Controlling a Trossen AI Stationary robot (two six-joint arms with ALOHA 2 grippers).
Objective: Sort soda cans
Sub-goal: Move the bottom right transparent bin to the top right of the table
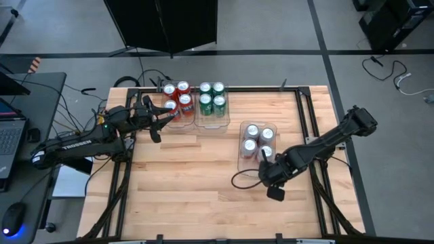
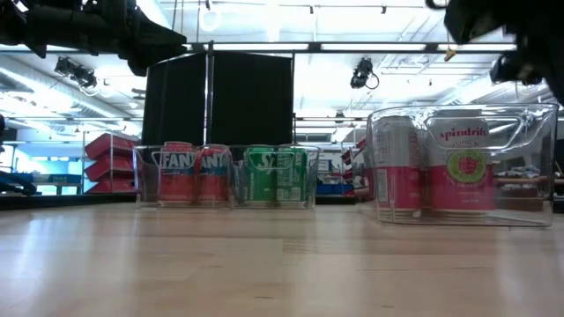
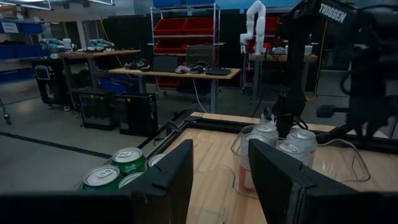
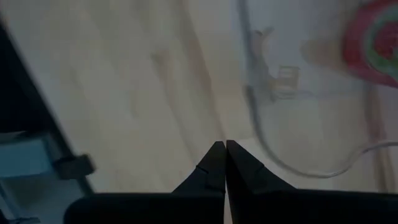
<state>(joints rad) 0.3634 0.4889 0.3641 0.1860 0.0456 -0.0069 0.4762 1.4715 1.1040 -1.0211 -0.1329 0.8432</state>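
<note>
Light wooden slatted tabletop [image 1: 203, 196], black-framed, front half bare. Red cylindrical metal cans [image 1: 176, 97] and green cylindrical metal cans [image 1: 211, 97] in clear plastic rectangular trays [image 1: 196, 120] at back edge; silver-white cans [image 1: 258, 140] in third tray right of centre. Left pincer [image 1: 161, 122] spread, just beside red cans. Right pincer [image 4: 224, 163] pressed together, empty, near silver-white cans. Grey floor around.

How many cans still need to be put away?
None that show. Four red cans fill one clear tray, four green cans the next, and four silver-white cans a third tray. The left hand, open, and the right hand, shut, both hold nothing.
</note>
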